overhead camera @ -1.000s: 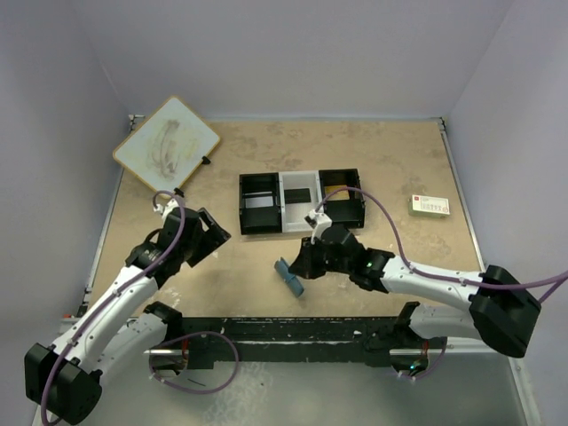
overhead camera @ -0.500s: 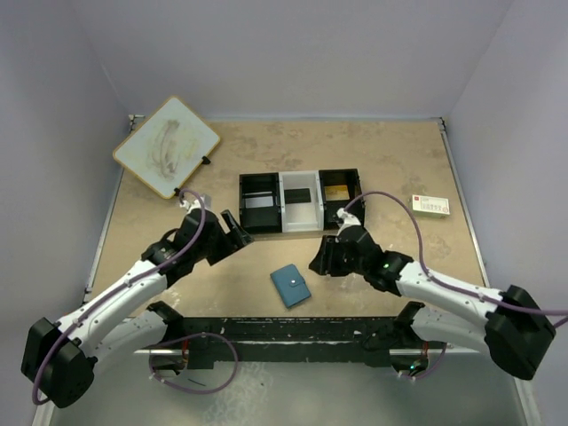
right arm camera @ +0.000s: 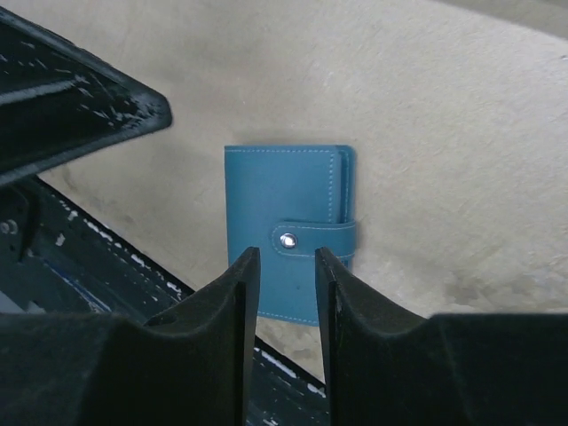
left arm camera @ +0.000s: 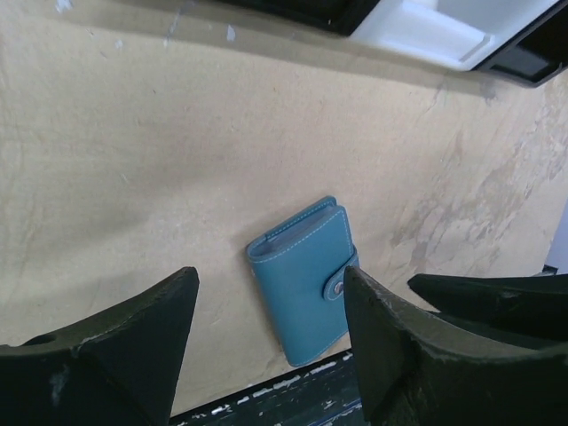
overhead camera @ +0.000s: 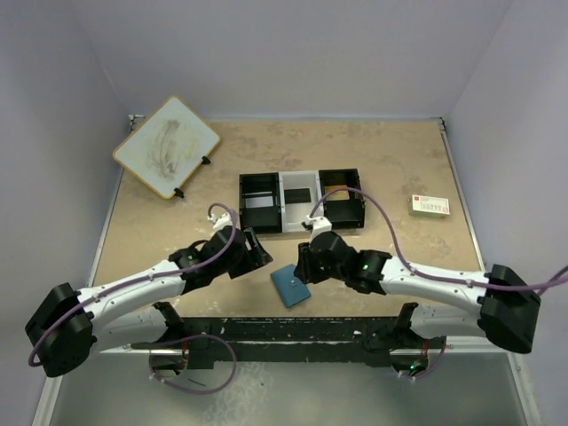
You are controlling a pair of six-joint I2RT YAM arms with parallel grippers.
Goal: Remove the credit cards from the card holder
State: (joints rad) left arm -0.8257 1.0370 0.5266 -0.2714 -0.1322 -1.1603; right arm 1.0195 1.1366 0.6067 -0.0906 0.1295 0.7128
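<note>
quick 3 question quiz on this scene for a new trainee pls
1. True or false: the card holder is folded shut with its snap tab fastened.
2. Where does the card holder lie? A: in the tray. B: on the table, in front of the tray. C: on the whiteboard.
3. Fill in: the left end effector has its jaws ___.

Key: 1 true; 2 B; 3 open.
</note>
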